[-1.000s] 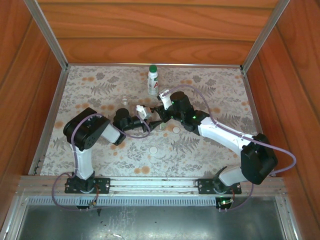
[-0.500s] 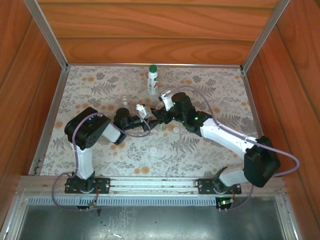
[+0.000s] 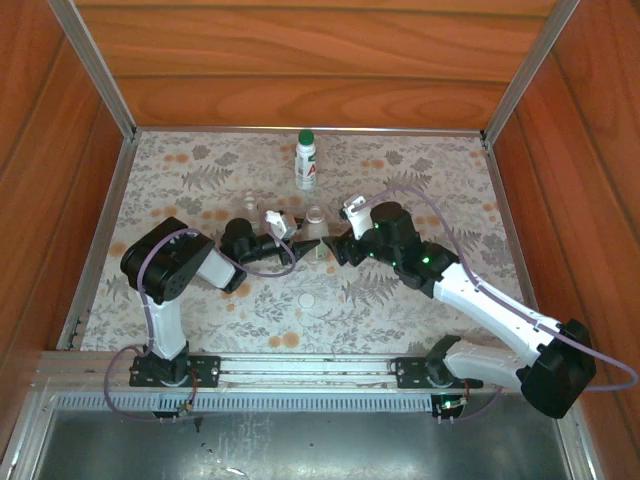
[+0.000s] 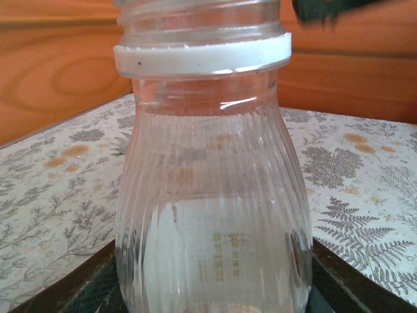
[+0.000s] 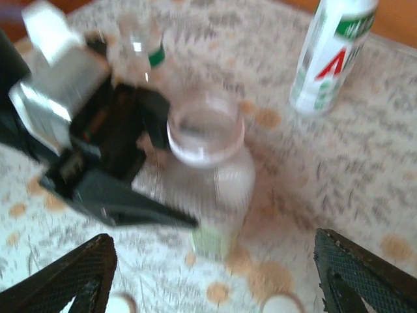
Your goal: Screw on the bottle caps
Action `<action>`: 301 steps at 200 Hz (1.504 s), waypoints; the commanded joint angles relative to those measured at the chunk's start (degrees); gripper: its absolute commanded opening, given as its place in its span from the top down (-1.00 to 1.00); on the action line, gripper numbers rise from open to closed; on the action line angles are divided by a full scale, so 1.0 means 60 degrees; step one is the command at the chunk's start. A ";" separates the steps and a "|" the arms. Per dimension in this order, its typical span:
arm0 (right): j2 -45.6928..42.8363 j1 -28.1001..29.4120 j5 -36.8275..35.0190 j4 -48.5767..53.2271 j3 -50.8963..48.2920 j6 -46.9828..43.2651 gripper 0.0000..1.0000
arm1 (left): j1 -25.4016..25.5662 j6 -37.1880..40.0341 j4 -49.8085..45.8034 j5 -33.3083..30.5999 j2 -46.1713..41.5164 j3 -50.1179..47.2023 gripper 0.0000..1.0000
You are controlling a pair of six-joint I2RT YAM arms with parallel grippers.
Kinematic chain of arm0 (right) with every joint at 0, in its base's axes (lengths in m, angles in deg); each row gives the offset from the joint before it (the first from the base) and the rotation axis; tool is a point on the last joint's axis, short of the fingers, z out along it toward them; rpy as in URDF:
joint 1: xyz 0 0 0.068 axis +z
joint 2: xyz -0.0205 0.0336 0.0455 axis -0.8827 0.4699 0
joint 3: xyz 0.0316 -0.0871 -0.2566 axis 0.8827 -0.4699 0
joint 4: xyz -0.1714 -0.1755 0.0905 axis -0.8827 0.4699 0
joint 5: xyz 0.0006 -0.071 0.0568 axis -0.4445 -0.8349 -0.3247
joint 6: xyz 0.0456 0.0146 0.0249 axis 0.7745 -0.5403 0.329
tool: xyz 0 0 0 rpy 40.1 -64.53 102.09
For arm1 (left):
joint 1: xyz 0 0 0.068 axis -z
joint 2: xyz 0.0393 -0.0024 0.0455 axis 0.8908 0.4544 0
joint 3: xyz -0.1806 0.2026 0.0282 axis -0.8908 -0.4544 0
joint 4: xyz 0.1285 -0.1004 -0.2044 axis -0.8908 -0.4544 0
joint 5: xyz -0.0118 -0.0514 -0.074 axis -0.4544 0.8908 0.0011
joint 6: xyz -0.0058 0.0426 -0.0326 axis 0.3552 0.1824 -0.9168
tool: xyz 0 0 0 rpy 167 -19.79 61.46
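On the surface [image 3: 190,180], the right hand [image 3: 335,250], fingers wide and empty, has drawn back from the bottle [image 3: 316,222]. The bottle now stands just ahead of it, upright and uncapped, clamped in the left hand [image 3: 305,243]. A cap [image 3: 307,299] lies behind both hands, toward the bases.

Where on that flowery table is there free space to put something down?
Bare tablecloth lies right of the white bottle and in the far left corner. The middle is crowded: left gripper holding the clear bottle, right gripper open beside it.
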 commanded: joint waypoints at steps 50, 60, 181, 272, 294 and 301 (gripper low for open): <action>0.1299 0.2103 -0.0625 -0.0293 -0.1177 0.1053 -0.65 | -0.0175 0.0190 0.0011 -0.0126 -0.0589 -0.0427 -0.18; 0.1696 0.2397 -0.0821 -0.0608 -0.1242 0.1208 -0.64 | -0.0203 0.0187 -0.0004 -0.0136 -0.0526 -0.0427 -0.18; 0.4532 0.3056 -0.0708 -0.1627 -0.0760 0.1665 -0.35 | -0.0301 0.0221 -0.0004 -0.0282 -0.0152 -0.0422 -0.18; 0.4834 0.3162 -0.0627 -0.1474 -0.0583 0.1701 -0.13 | -0.0315 0.0194 0.0007 -0.0211 -0.0038 -0.0354 -0.18; 0.4789 0.3176 -0.0727 -0.1349 -0.0583 0.1701 -0.08 | -0.0313 0.0193 0.0008 -0.0211 -0.0060 -0.0363 -0.18; 0.4789 0.3176 -0.0754 -0.1320 -0.0584 0.1700 -0.05 | -0.0317 0.0196 0.0008 -0.0199 -0.0067 -0.0371 -0.18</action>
